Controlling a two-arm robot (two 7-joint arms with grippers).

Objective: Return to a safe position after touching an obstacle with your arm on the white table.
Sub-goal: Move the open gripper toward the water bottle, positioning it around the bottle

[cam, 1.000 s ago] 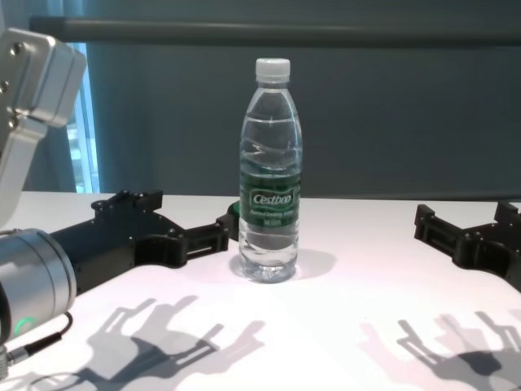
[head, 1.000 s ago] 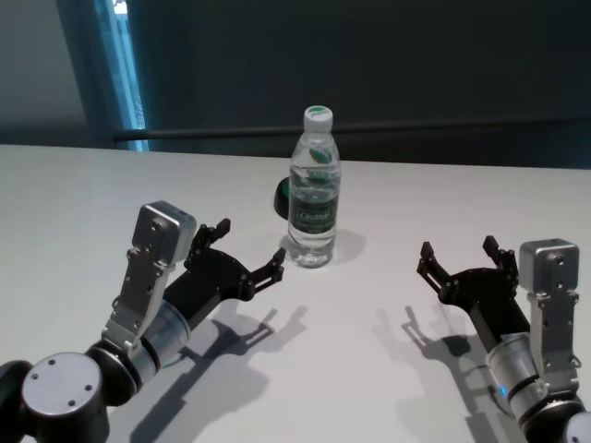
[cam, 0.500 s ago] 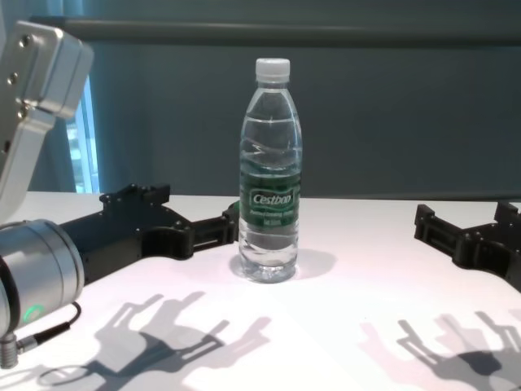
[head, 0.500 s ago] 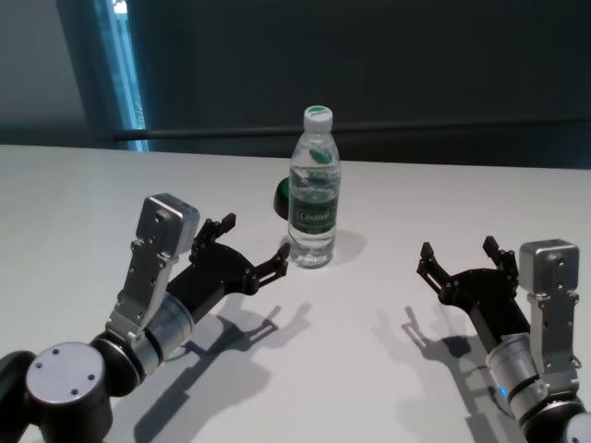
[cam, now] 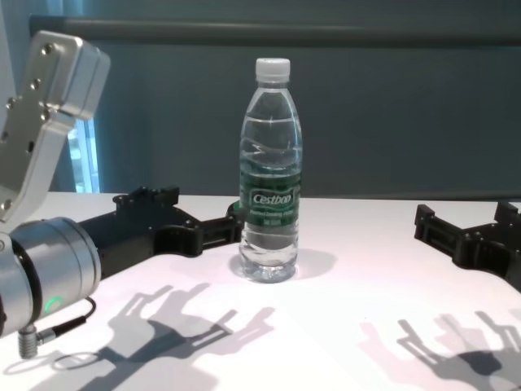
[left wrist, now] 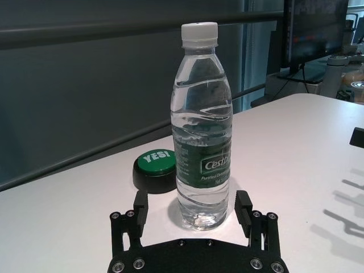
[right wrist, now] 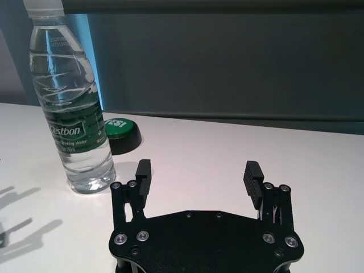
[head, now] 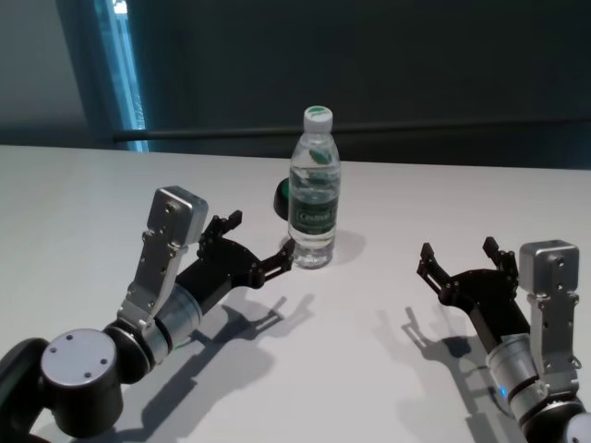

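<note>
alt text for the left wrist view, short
A clear water bottle stands upright on the white table, framed by the open left gripper in the foreground. A low black button with a green "YES!" top sits beside it.

A bottle (head: 314, 189) stands upright mid-table (head: 369, 369), a button (head: 282, 196) just behind it to my left. My left gripper (head: 261, 245) reaches beside the bottle; my right gripper (head: 459, 258) sits well apart.

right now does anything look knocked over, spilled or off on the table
Nothing stands out. The water bottle stands upright with its cap on, and no water shows on the white table. The left gripper sits open right beside the bottle's base; the right gripper rests open, well apart.
</note>
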